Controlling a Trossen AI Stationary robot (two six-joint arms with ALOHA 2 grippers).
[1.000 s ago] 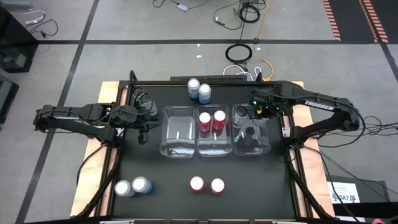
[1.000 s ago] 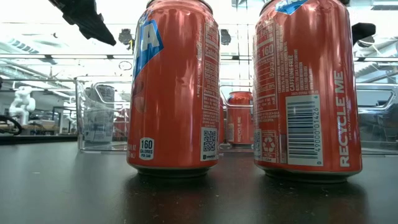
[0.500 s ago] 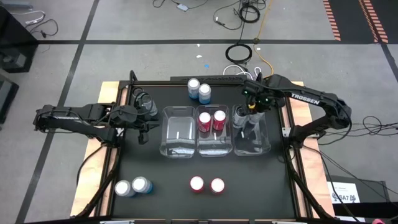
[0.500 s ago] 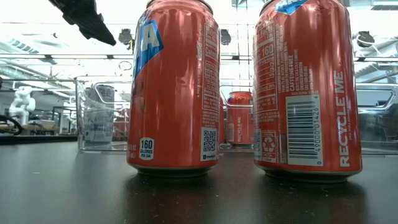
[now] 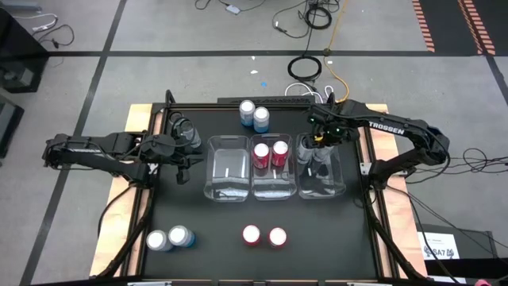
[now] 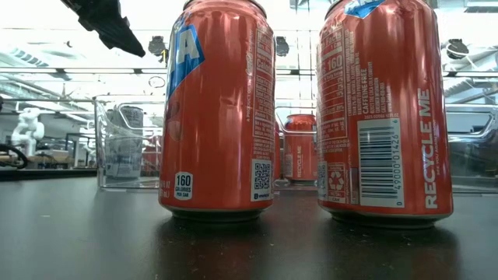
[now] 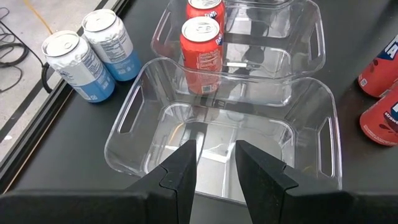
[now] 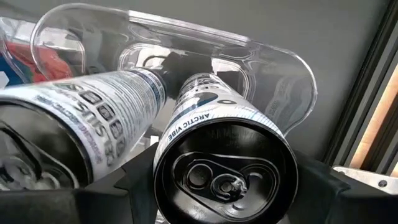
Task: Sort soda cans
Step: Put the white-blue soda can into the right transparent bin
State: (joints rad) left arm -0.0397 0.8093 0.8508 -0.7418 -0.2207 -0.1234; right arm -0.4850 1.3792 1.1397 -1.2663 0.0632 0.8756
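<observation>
Where right hand (image 8: 224,180) grips, white can (image 8: 217,124) upright, top toward wrist

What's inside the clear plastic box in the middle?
Two red soda cans stand upright at the far end of the middle clear plastic bin. The rest of its floor looks bare. Nothing covers it from above, so no part is hidden.
</observation>
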